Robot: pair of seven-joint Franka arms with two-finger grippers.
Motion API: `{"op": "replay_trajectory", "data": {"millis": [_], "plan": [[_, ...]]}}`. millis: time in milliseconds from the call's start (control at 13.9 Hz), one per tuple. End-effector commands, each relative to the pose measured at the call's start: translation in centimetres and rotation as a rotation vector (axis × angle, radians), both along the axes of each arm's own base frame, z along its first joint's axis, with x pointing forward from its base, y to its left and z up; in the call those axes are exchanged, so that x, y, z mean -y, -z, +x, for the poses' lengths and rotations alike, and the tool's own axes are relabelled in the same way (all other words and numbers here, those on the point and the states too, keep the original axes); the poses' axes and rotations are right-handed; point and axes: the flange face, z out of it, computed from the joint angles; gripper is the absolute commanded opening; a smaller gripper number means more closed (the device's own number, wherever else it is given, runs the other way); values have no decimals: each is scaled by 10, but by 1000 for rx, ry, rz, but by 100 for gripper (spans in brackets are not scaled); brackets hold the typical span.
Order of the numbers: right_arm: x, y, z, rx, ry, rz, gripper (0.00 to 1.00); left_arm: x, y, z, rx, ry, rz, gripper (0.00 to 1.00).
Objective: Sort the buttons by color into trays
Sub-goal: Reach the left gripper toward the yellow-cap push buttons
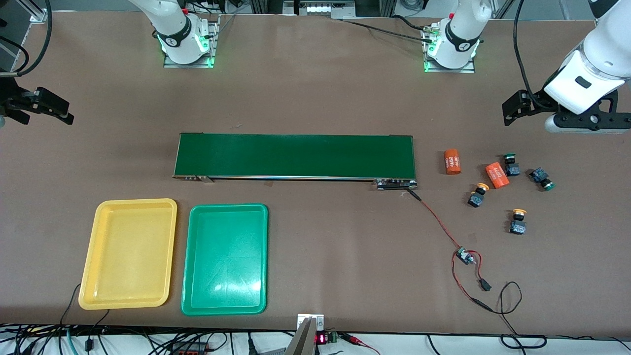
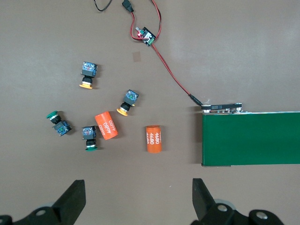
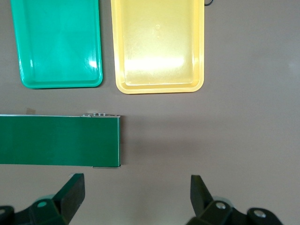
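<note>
Four buttons lie loose on the worktop (image 1: 315, 98) at the left arm's end, past the end of the dark-green conveyor belt (image 1: 295, 156). The left hand (image 2: 138, 204) hangs in the air over bare worktop by that cluster, its fingers spread wide and holding nothing; every button sits apart from it.

One green button (image 1: 511, 166) lies just beside an orange cylinder (image 1: 497, 175) with white print. The other green button (image 1: 541, 178) lies a little more toward the left arm's end. One yellow-orange button (image 1: 477, 195) lies nearer the front camera than that cylinder, close to it. The other yellow-orange button (image 1: 517, 222) lies nearest the front camera of the four and stands clear of everything else. A second orange cylinder (image 1: 451, 161) lies between the cluster and the belt's end.

A red and black wire (image 1: 434, 217) runs from the belt's end to a small circuit board (image 1: 463, 256), nearer the front camera than the buttons.

The yellow tray (image 1: 129, 254) and the green tray (image 1: 225, 259) lie side by side, close but not touching, nearer the front camera than the belt at the right arm's end; the yellow one is the outer one. Both are empty.

The right hand (image 3: 137, 201) waits in the air over bare worktop off the belt's other end, fingers spread, holding nothing.
</note>
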Motion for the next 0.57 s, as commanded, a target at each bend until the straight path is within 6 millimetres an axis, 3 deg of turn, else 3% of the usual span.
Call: {"op": "replay_trajectory", "data": {"millis": [0, 287, 502], "plan": [[3, -3, -6, 2, 6, -4, 100, 0, -6, 2, -9, -15, -4, 100], [2, -3, -5, 2, 6, -2, 100, 1, -5, 2, -16, -15, -8, 100], [3, -3, -5, 5, 7, -3, 100, 2, 10, 8, -44, -27, -11, 100]]}}
